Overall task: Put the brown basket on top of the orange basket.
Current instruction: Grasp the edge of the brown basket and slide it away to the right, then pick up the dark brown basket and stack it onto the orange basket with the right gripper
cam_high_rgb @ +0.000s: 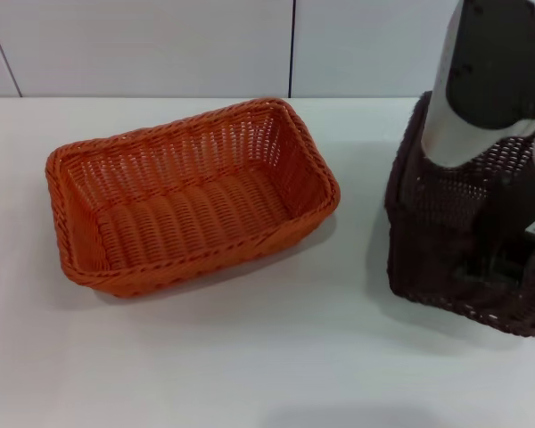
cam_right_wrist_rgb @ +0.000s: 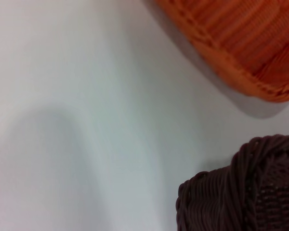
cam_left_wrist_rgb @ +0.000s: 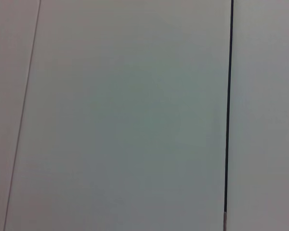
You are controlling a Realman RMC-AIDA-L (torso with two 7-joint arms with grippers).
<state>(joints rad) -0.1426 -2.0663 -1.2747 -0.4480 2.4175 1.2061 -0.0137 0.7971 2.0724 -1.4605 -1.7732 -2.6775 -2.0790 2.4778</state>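
The orange basket (cam_high_rgb: 187,201) stands upright and empty on the white table, left of the middle; one of its corners (cam_right_wrist_rgb: 250,43) shows in the right wrist view. At the right edge is the brown basket (cam_high_rgb: 428,232), upright. A corner of its braided rim (cam_right_wrist_rgb: 253,192) fills the near part of the right wrist view. My right gripper (cam_high_rgb: 504,254) reaches down into the brown basket, with the arm covering much of it. The two baskets sit apart with a strip of bare table between them. My left gripper is out of view.
The white table (cam_high_rgb: 276,357) spreads in front of and between the baskets. A pale panelled wall with a dark vertical seam (cam_high_rgb: 292,45) closes the far side. The left wrist view holds only pale panels and a dark seam (cam_left_wrist_rgb: 228,110).
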